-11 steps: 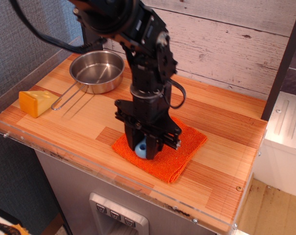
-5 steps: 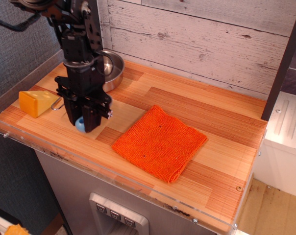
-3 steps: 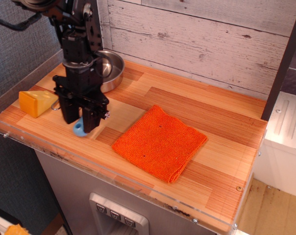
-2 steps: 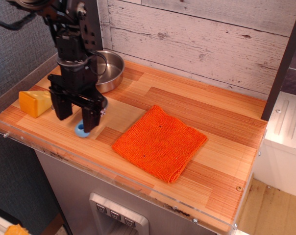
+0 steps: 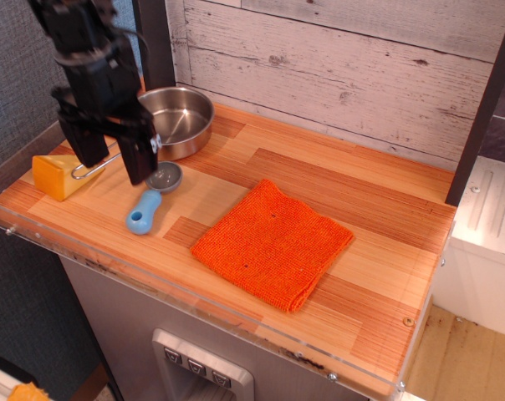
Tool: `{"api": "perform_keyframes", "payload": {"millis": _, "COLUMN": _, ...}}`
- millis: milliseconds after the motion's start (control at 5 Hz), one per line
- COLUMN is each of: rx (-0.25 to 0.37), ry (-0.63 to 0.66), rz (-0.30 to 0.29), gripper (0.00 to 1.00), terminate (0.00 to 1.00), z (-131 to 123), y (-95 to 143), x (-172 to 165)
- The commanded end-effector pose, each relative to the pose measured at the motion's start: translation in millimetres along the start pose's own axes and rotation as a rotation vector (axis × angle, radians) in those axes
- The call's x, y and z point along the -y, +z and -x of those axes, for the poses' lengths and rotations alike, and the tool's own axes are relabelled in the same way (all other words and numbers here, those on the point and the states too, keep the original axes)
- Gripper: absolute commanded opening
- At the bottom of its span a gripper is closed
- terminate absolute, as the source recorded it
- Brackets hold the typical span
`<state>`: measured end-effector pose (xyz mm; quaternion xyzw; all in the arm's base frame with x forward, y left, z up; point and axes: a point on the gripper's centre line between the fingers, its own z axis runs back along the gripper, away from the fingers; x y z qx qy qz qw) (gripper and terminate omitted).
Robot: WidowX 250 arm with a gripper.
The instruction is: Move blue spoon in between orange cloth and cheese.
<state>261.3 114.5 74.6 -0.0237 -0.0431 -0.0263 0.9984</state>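
Light-blue plastic spoon w/ round grey bowl lies flat on wood top betw. yellow cheese wedge and orange woven cloth. Black gripper above it, jaws wide apart, empty. Placement looks done; next: retreat clear of steel pan.

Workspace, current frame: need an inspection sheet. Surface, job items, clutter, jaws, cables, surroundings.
Surface: wooden countertop with a clear acrylic edge guard.
Blue spoon: lying flat on the wood between cheese and cloth, grey bowl toward the pan, touching neither.
Orange cloth: flat, near the middle of the counter, nothing on it.
Cheese: at the counter's left end, partly behind the arm.
Clutter: steel pan at the back left, its wire handle pointing at the cheese.
Gripper: raised above the counter, jaws open and empty, not touching the spoon.
Cables: black cable beside the arm, partly hidden.
Surroundings: white plank wall behind; white unit to the right.
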Motion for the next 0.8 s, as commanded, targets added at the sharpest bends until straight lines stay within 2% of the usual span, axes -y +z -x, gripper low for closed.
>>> {"api": "perform_keyframes", "payload": {"millis": 0, "rx": 0.054, "ry": -0.023, "rz": -0.014, "gripper": 1.00, "terminate": 0.00, "z": -8.9, "y": 27.9, "x": -3.5}}
{"api": "perform_keyframes", "payload": {"millis": 200, "rx": 0.036, "ry": -0.022, "rz": -0.043, "gripper": 1.00, "terminate": 0.00, "z": -11.2, "y": 26.7, "x": -5.7}}
{"api": "perform_keyframes", "payload": {"millis": 400, "rx": -0.030, "ry": -0.082, "rz": -0.122, "gripper": 1.00, "terminate": 0.00, "z": -17.7, "y": 27.7, "x": -12.6}}
{"api": "perform_keyframes", "payload": {"millis": 600, "rx": -0.030, "ry": -0.082, "rz": -0.122, "gripper": 1.00, "terminate": 1.00, "z": -17.7, "y": 27.7, "x": -12.6}}
